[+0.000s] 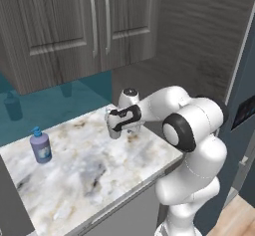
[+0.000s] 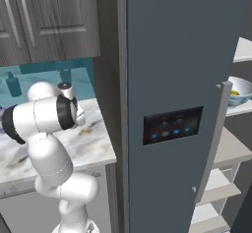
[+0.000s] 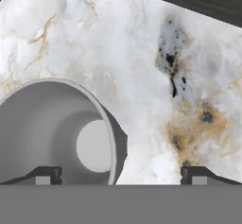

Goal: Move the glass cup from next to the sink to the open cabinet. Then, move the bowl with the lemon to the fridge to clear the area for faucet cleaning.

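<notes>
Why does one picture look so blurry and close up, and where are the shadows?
In the hand view the camera sits low over the marble counter, so its stains look big and soft, and the grey round shape is shaded darker on its inner side. In the left base view the soap bottle looks soft-edged. In the right base view the fridge door looks flat, without glare.

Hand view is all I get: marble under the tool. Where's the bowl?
Observer: The bowl sits on a shelf inside the open fridge, per the right base view.
Operator: Lemon in it?
Observer: Yes, the lemon shows yellow inside it.
Operator: Anything on the counter?
Observer: A blue soap bottle stands upright on the counter, toward the left of the left base view.
</notes>
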Controlling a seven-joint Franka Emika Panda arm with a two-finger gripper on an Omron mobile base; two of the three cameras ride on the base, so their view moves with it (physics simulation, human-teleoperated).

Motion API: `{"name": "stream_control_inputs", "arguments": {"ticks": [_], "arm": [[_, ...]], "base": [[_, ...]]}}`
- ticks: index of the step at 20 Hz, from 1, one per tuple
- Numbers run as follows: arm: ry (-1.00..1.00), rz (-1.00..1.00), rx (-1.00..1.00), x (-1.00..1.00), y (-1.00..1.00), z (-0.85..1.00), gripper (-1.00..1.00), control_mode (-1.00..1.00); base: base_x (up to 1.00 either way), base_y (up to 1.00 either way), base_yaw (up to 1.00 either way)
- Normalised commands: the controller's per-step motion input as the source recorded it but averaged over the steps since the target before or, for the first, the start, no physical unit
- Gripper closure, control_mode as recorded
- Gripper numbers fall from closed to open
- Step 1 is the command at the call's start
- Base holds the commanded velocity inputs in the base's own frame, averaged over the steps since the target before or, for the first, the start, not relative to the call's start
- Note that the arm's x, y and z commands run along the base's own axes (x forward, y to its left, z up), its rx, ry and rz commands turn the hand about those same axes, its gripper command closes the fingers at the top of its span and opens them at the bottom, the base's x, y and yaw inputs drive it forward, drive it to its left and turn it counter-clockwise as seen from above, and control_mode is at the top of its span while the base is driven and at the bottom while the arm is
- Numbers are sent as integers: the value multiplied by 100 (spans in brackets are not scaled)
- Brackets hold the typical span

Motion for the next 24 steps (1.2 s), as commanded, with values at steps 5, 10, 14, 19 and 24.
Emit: {"name": "stream_control_inputs", "arguments": {"ticks": [5, 10, 14, 19, 24], "arm": [[-3, 0, 0, 11, 0, -10, -100, -100], [-1, 0, 0, 5, 1, -7, 100, -100], [0, 0, 0, 0, 1, 0, 100, -100], [0, 0, 0, 0, 0, 0, 100, -100], [-6, 0, 0, -17, 0, 3, 100, -100]], "base": [[0, 0, 0], [0, 0, 0], [0, 0, 0], [0, 0, 0], [0, 0, 0]]}}
